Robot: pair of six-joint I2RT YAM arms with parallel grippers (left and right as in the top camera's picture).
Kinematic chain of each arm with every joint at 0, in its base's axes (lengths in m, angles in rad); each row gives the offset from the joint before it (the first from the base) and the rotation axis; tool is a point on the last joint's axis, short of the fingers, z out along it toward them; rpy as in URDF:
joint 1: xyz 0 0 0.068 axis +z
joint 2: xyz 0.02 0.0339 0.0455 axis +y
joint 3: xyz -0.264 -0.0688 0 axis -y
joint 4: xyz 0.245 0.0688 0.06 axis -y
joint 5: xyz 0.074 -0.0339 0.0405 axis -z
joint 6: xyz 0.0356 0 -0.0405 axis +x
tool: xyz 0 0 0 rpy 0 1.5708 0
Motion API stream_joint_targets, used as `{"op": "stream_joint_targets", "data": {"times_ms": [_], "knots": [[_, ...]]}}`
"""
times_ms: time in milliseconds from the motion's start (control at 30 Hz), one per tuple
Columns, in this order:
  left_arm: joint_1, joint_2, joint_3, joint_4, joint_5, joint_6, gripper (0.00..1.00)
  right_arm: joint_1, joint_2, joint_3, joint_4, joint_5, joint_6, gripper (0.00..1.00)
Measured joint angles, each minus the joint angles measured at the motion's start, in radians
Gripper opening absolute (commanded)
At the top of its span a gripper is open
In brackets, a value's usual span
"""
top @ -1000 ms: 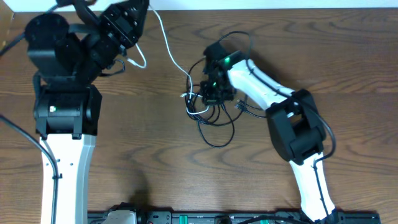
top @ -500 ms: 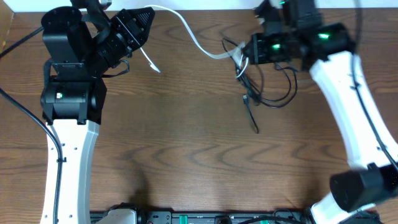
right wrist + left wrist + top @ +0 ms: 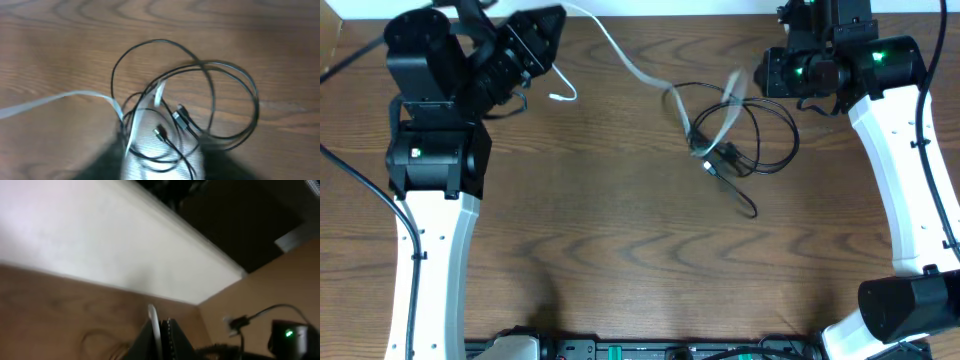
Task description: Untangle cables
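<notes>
The left gripper (image 3: 552,18) stood high above the back edge of the table (image 3: 620,250), left of centre, fingers closed on the white cable (image 3: 642,77). In the left wrist view, the white cord sat clamped between the two dark fingers (image 3: 172,335). A short free end with a small plug (image 3: 560,97) hung just beside that gripper. From the grip, the white cable ran rightward and down to the tangle at table centre, where it crossed the black cable (image 3: 182,119). The black cable lay in wide loops on the table, its plug ends inside the loops. The right gripper (image 3: 772,76) stood near the tangle, at the far right. Its fingers were partly open; the right wrist view showed the tangle below them. A green indicator (image 3: 878,55) was lit on the right arm.
</notes>
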Motion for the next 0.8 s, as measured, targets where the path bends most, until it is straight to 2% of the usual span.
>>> {"op": "stream_joint_targets", "data": {"times_ms": [67,100,300,467,633,800], "knots": [[0.0,0.0,0.0,0.1,-0.003,-0.024,0.08,0.0,0.0,-0.001,0.0,0.015,-0.001,0.98],[0.0,0.0,0.0,0.152,-0.003,-0.04,0.07,0.0,0.0,-0.002,0.002,0.016,-0.007,0.99],[0.0,0.0,0.008,0.445,-0.011,-0.203,0.07,0.0,0.0,-0.004,0.065,-0.116,-0.14,0.99],[0.0,0.0,0.009,0.621,-0.014,-0.362,0.08,0.018,0.007,-0.004,0.122,-0.278,-0.294,0.99],[0.0,0.0,0.01,0.702,-0.014,-0.492,0.07,0.072,0.04,-0.004,0.145,-0.472,-0.464,0.99],[0.0,0.0,0.012,0.711,-0.014,-0.555,0.07,0.125,0.07,-0.004,0.188,-0.591,-0.578,0.99]]}}
